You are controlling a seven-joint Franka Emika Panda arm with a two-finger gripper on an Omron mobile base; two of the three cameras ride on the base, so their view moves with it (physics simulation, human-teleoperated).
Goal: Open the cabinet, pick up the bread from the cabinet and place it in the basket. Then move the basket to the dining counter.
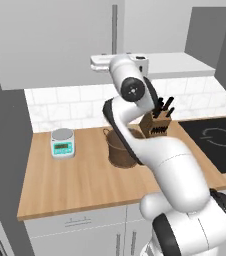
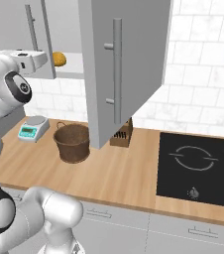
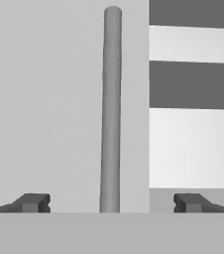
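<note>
The cabinet (image 1: 60, 40) hangs above the worktop. Its right door (image 2: 134, 59) is swung wide open, while the left door (image 2: 15, 30) is closed. The bread (image 2: 59, 58), a small golden lump, lies on the bottom shelf inside. My gripper (image 3: 111, 202) is open and held up in front of the left door, its fingertips (image 3: 34, 202) on either side of that door's vertical bar handle (image 3: 111, 109) without touching it. The hand (image 2: 34, 59) is just left of the bread. The brown woven basket (image 1: 120, 150) (image 2: 73, 141) stands on the worktop below. The dining counter is out of view.
A knife block (image 1: 157, 122) stands right behind the basket and a small kitchen scale (image 1: 63, 142) to its left. A black hob (image 2: 198, 163) takes up the worktop's right end. The open door overhangs the worktop above the knife block.
</note>
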